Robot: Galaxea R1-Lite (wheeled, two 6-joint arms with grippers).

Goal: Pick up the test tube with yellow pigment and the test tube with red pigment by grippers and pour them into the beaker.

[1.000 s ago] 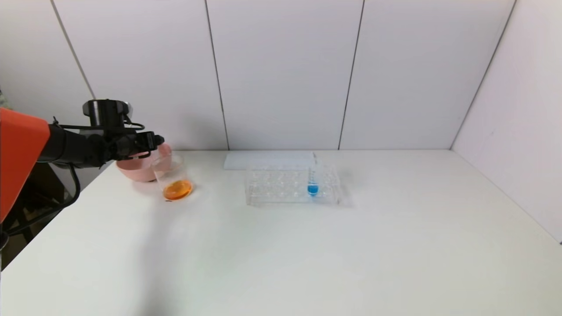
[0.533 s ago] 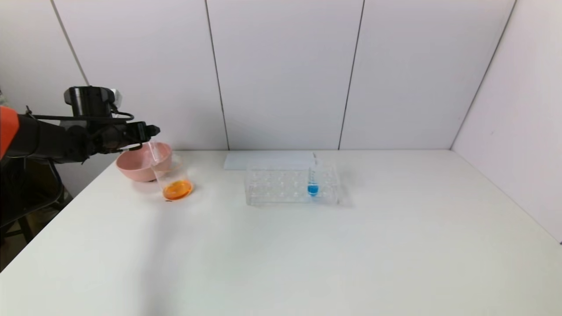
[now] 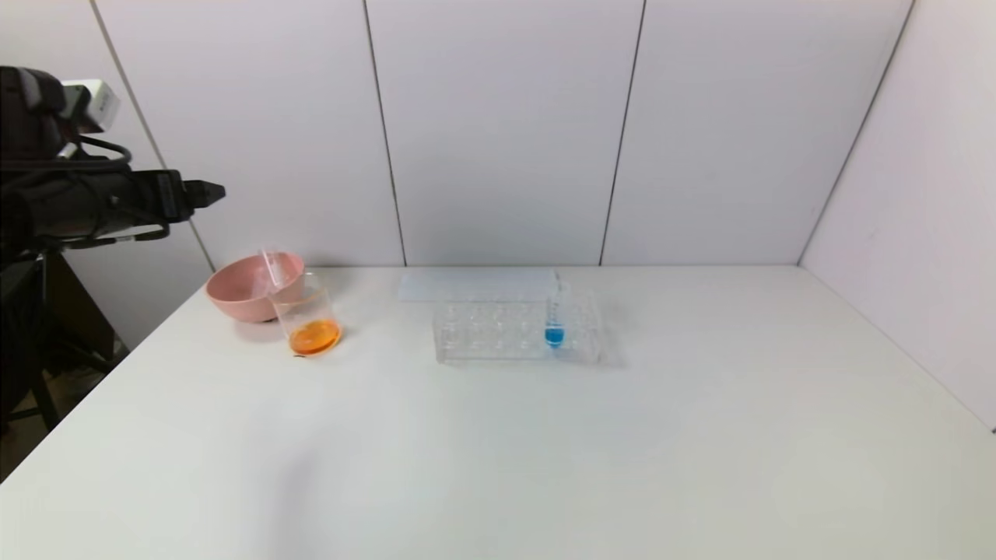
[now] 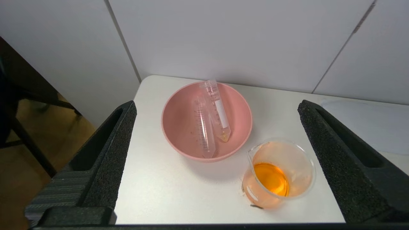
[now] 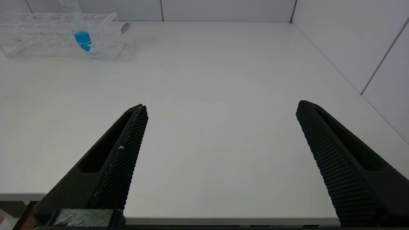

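The beaker (image 3: 311, 320) stands on the table in front of the pink bowl (image 3: 237, 299) and holds orange liquid; it also shows in the left wrist view (image 4: 279, 174). Two tubes lie side by side in the bowl (image 4: 179, 150). The yellow pigment tube (image 4: 218, 111) has a white strip and only a yellow trace at its tip. The other tube (image 4: 204, 131) looks clear and empty. One tube end sticks up over the bowl's rim (image 3: 272, 268). My left gripper (image 3: 208, 192) is open and empty, raised high and left of the bowl. My right gripper (image 5: 222, 105) is open and empty over the table's near edge.
A clear tube rack (image 3: 517, 330) stands mid-table with the blue-liquid tube (image 3: 554, 323) upright in it; both show in the right wrist view, rack (image 5: 48, 41) and tube (image 5: 81, 35). A flat white sheet (image 3: 467, 284) lies behind the rack. The table's left edge is beside the bowl.
My left gripper has let a tube go into the pink bowl, then risen and drawn back to the left. The beaker and rack have not moved.
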